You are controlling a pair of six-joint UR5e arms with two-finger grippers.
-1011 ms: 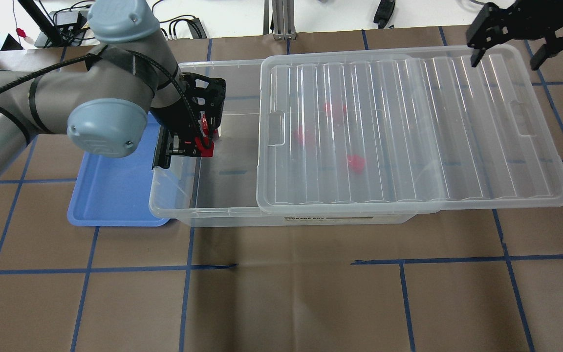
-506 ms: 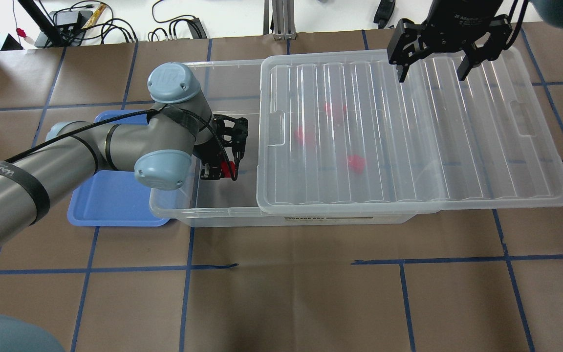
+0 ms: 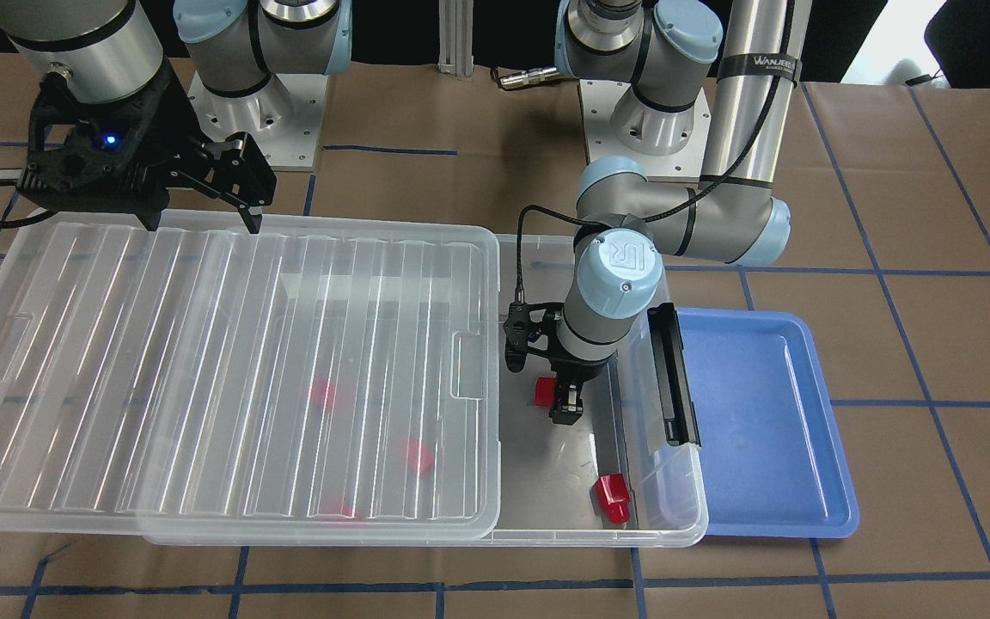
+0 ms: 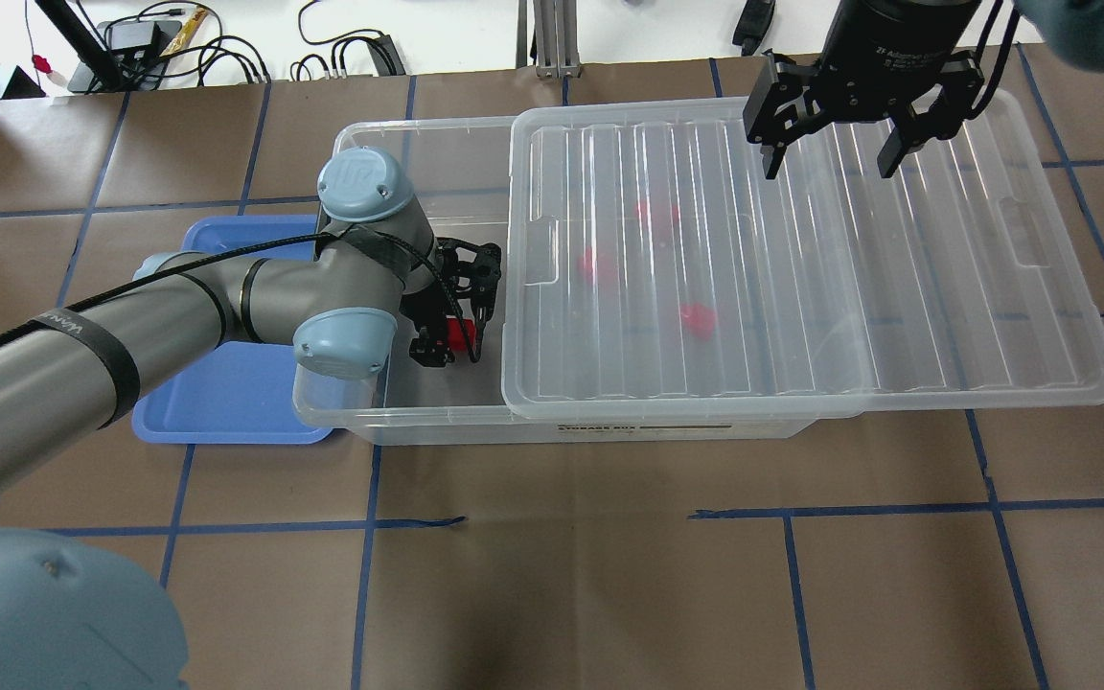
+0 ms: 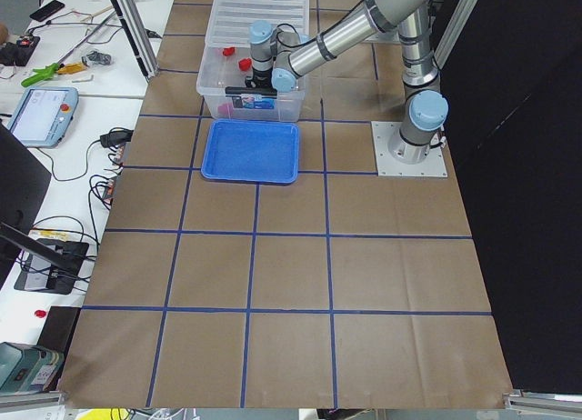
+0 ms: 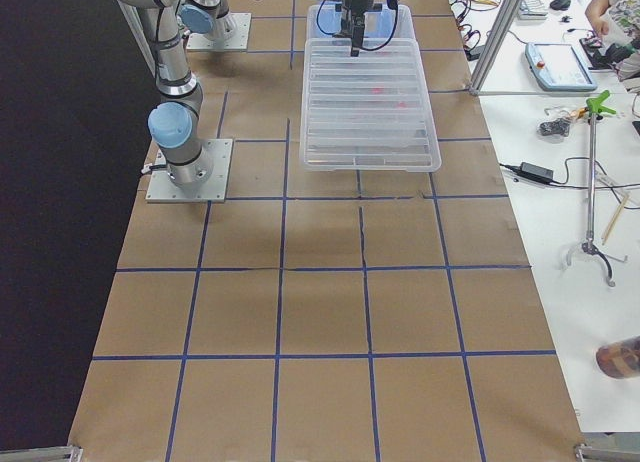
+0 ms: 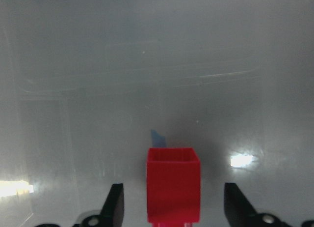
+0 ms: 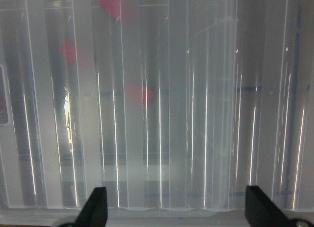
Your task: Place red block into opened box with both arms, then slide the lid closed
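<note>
A red block (image 7: pixel 173 183) stands on the floor of the clear box (image 4: pixel 399 414), in its uncovered left end. My left gripper (image 4: pixel 448 347) is down inside the box, open around it, with a gap on each side in the left wrist view. A second red block (image 3: pixel 611 497) lies by the box's clip end. Three more red blocks (image 4: pixel 698 319) show blurred under the ribbed clear lid (image 4: pixel 897 287), which is slid to the right and overhangs the box. My right gripper (image 4: pixel 830 158) hangs open over the lid's far edge.
A blue tray (image 4: pixel 217 402) lies against the box's left short side, partly under my left arm. The black clip bar (image 3: pixel 674 378) sits on that side. The lid's handle notch (image 4: pixel 542 251) is close to my left gripper. Brown paper with blue tape lines covers the table.
My left gripper went down and right into the box with the red block and has opened, leaving the block on the floor. My right gripper moved left over the lid's far edge.
</note>
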